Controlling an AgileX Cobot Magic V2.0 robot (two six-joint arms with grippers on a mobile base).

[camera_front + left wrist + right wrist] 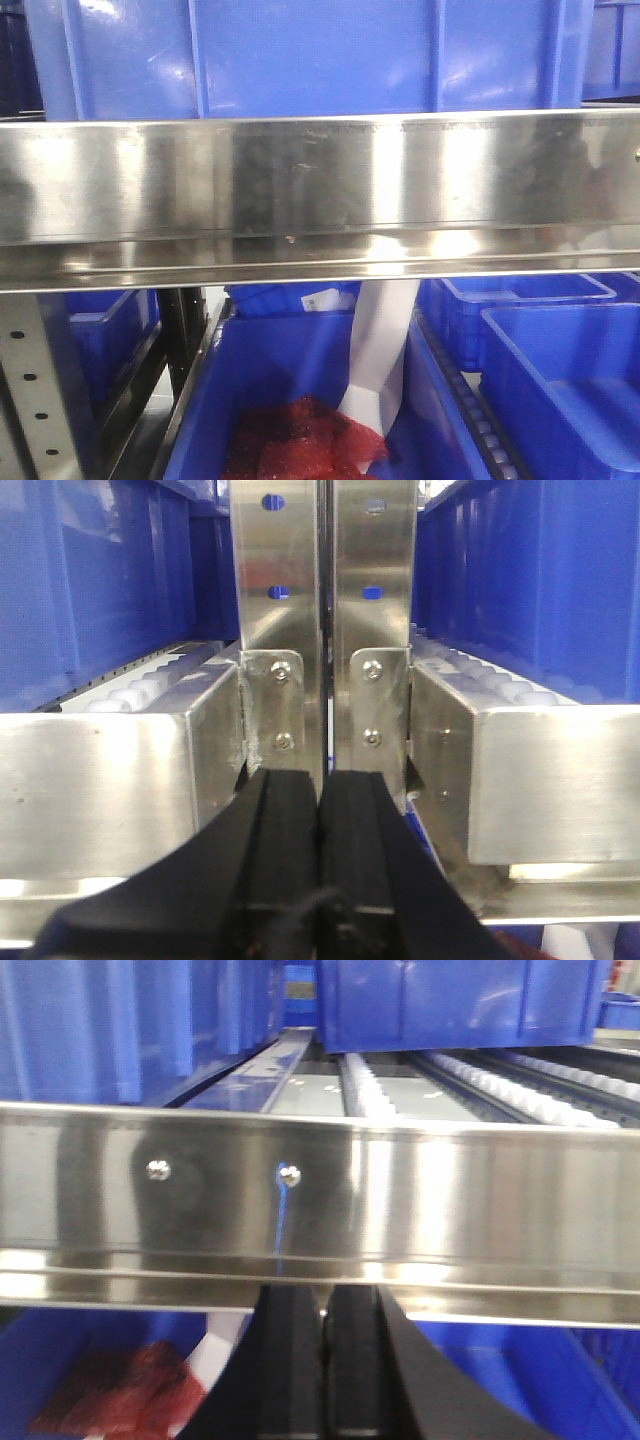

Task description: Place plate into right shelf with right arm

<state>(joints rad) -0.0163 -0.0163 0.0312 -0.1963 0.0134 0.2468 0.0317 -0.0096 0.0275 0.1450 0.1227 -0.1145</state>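
Right gripper (325,1360) closed and empty below the steel rail (320,1205); no plate in any view.

Left gripper (320,850) likewise shut on nothing, close before the perforated uprights (322,610). Plate location impossible to tell, so nothing ready to place. Likely trouble: lifting straight up and striking the rail edge just above the closed fingers. Open room above the rail on the roller lane (400,1095), between blue bins (455,1000); below, a bin holding red mesh (300,440).

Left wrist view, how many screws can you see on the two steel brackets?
4: left bracket upper and lower; right bracket upper and lower. The end effector may hide others below.
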